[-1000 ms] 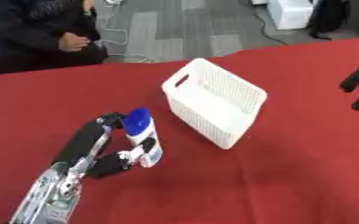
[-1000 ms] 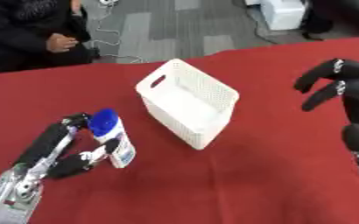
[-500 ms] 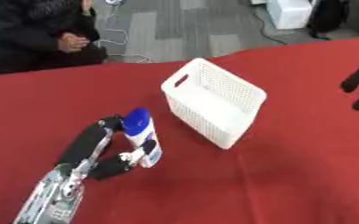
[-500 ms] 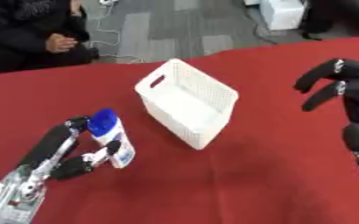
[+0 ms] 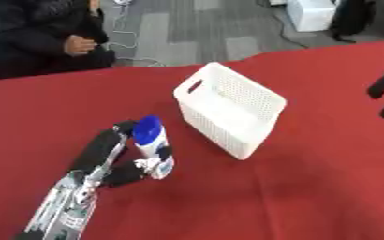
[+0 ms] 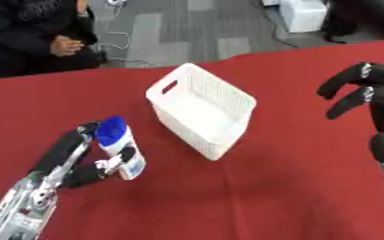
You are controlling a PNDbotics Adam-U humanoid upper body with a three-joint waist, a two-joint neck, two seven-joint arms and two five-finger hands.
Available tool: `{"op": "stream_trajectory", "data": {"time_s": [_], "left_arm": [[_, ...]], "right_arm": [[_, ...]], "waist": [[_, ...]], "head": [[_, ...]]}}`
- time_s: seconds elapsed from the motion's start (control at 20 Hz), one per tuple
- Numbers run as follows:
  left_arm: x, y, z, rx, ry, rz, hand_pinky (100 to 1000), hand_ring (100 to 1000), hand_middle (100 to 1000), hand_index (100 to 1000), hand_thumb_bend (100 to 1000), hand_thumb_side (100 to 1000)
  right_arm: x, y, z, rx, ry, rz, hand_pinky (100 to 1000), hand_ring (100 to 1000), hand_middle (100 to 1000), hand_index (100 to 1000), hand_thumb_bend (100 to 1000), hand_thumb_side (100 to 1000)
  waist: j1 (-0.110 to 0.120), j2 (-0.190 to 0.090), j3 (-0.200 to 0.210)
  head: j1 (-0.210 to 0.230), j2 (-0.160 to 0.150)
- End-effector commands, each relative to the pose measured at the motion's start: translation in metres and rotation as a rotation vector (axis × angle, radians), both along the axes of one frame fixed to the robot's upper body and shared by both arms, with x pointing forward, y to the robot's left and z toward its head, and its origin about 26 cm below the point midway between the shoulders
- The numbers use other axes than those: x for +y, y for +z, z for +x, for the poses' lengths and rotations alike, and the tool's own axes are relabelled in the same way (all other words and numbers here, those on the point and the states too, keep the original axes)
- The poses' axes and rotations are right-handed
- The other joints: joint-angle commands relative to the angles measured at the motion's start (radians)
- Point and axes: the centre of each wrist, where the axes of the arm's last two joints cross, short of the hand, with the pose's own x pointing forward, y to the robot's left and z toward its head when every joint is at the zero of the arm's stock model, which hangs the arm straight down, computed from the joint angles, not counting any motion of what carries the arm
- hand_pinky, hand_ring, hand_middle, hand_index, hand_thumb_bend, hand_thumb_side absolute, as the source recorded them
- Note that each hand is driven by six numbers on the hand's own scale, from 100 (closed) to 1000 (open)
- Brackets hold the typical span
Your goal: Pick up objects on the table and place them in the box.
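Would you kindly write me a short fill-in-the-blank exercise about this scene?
1. The left hand is curled round a white bottle with a ____ cap.
2. The white basket rests on a ____ tablecloth.
3. The bottle is on the robot's ____ side of the basket.
4. The right hand holds ____.

Missing words: blue; red; left; nothing

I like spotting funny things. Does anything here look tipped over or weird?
No: the white basket is upright on the red table, its opening facing up. The left robot hand is around a blue-capped bottle beside it.
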Motion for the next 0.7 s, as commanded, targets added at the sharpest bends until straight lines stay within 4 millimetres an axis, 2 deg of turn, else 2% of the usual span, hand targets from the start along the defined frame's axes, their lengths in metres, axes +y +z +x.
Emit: {"op": "stream_trajectory", "data": {"time_s": [0.05, 0.7], "left_arm": [[-0.0006, 0.0054, 0.0034, -0.025, -0.004, 0.008, 837, 747, 730, 859, 425, 1000], [-0.0024, 0.0013, 0.0108, -0.029, 0.003, 0.021, 837, 747, 730, 857, 426, 1000]], "right_arm": [[-0.0011, 0.0086, 0.0005, -0.016, 0.01, -0.023, 398, 523, 577, 484, 423, 1000], [-0.0008, 0.0087, 0.0007, -0.015, 0.013, -0.024, 398, 523, 577, 483, 424, 1000]], "waist": [[-0.004, -0.008, -0.001], [-0.004, -0.008, -0.003]], "head": [[0.008, 0.0], [0.009, 0.0]]}}
